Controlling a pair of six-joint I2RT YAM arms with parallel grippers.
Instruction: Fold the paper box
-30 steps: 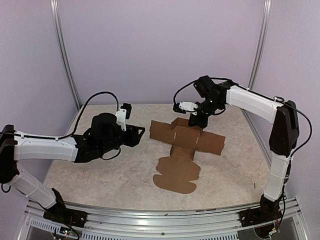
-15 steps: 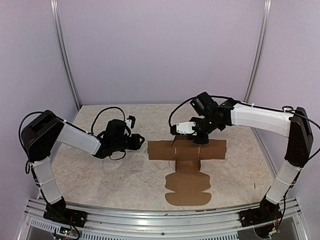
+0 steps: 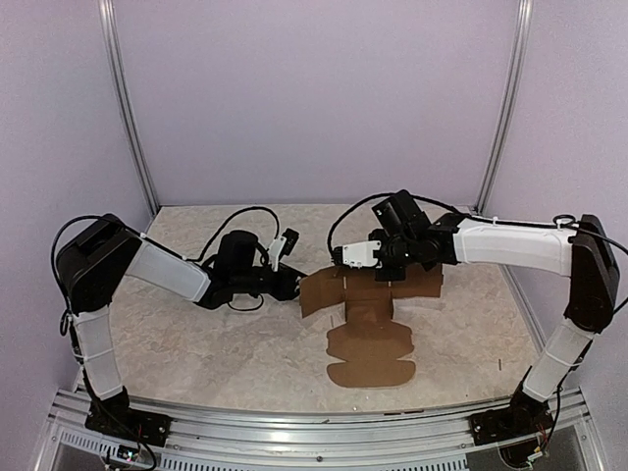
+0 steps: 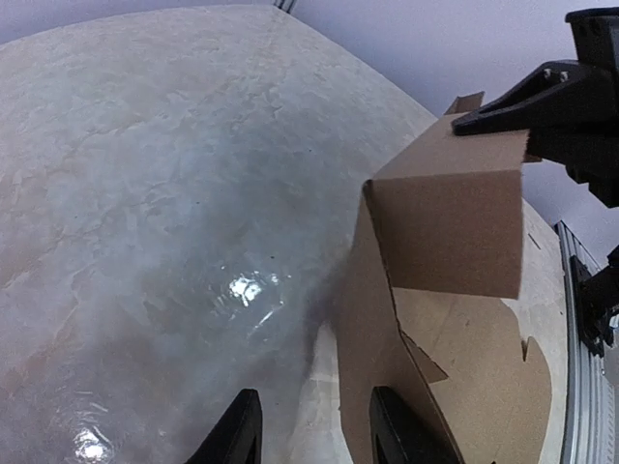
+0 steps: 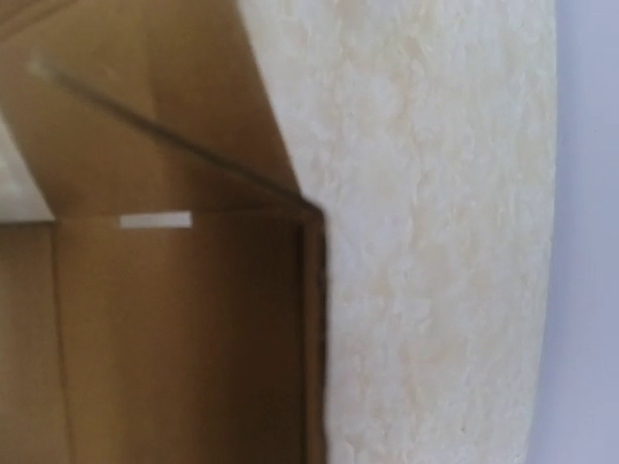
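Top external, paper box [image 3: 371, 343] flap edge raised, left gripper [image 3: 296, 288] just beside

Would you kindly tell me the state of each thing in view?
paper box: partly folded, left flap raised, rounded-tab flap lying flat.
left gripper: jaws apart, beside the raised flap.
right gripper: jaws shut, at the box's middle.

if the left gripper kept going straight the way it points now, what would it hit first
Most likely the paper box: its raised side flap stands just ahead of the left gripper, in line with the finger nearer the box. The other finger faces only the table, though depth is hard to judge.
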